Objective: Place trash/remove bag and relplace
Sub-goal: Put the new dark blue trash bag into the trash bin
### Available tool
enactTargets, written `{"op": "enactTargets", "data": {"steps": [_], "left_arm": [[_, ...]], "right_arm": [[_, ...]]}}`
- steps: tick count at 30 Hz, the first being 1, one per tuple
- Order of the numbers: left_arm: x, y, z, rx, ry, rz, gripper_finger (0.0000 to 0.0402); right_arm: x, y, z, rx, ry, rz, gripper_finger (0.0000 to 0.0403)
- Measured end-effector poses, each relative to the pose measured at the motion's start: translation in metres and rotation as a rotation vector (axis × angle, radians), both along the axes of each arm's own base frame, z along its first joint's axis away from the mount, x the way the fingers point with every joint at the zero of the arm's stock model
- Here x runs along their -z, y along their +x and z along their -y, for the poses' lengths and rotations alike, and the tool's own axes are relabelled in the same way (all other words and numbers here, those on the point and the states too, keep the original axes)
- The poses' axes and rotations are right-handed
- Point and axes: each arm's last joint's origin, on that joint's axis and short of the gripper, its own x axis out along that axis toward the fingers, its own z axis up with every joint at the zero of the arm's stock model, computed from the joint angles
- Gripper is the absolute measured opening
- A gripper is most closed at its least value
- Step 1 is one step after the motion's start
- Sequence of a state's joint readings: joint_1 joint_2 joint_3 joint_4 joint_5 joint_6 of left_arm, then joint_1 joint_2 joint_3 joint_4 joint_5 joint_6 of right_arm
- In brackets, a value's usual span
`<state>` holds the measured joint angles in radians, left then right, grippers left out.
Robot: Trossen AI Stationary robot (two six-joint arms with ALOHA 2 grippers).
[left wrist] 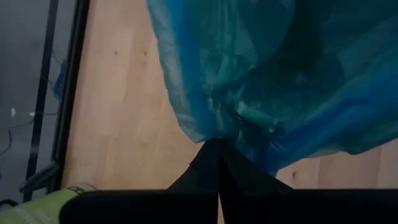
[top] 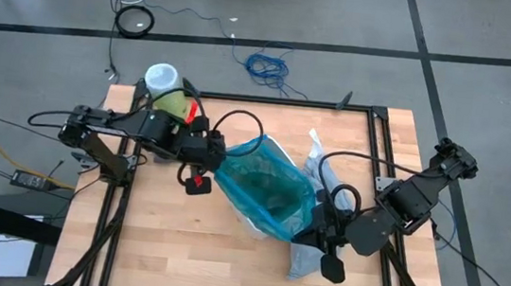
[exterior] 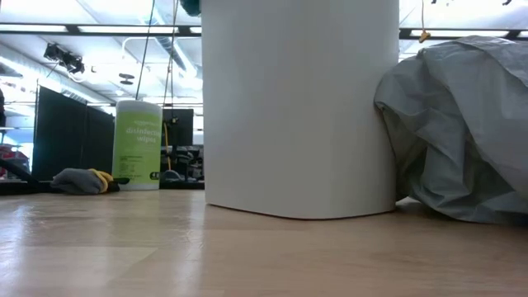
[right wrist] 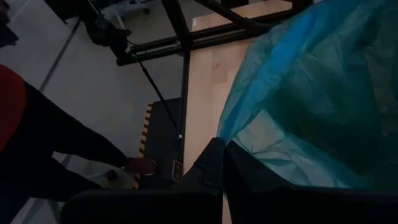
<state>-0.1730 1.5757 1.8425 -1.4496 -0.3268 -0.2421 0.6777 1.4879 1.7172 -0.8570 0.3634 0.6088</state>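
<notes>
Stretching across the bin, the teal bag is pinched at 9 o'clock by the left gripper and at 4 o'clock by the right gripper, both clamped on its rim; the grey liner lies beyond at 4 o'clock.

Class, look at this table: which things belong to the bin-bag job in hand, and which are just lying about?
In the job:
- teal-green bag, stretched over the white bin
- left gripper, shut on the bag's edge
- right gripper, shut on the opposite edge
- grey-white liner, crumpled beside the bin

Lying about:
- wipes canister
- grey and yellow cloth
</notes>
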Motion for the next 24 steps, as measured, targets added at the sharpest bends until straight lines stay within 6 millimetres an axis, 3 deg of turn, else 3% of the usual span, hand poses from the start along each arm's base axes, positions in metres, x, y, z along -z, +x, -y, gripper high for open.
{"op": "enactTargets", "data": {"steps": [4,13,19,24], "left_arm": [[0.004,0.001,0.000,-0.003,-0.003,-0.018,0.0001],[0.003,0.004,0.008,0.000,-0.028,0.034,0.0001],[0.004,0.005,0.010,0.006,-0.012,0.026,0.0001],[0.006,0.006,0.010,0.003,-0.002,0.023,0.0001]], "right_arm": [[0.003,0.004,-0.006,-0.008,0.002,0.002,0.0000],[0.043,0.031,-0.032,-0.041,-0.065,-0.121,0.0000],[0.045,0.031,-0.023,0.146,-0.092,-0.112,0.0000],[0.044,0.031,-0.024,0.150,-0.061,-0.110,0.0000]]}}
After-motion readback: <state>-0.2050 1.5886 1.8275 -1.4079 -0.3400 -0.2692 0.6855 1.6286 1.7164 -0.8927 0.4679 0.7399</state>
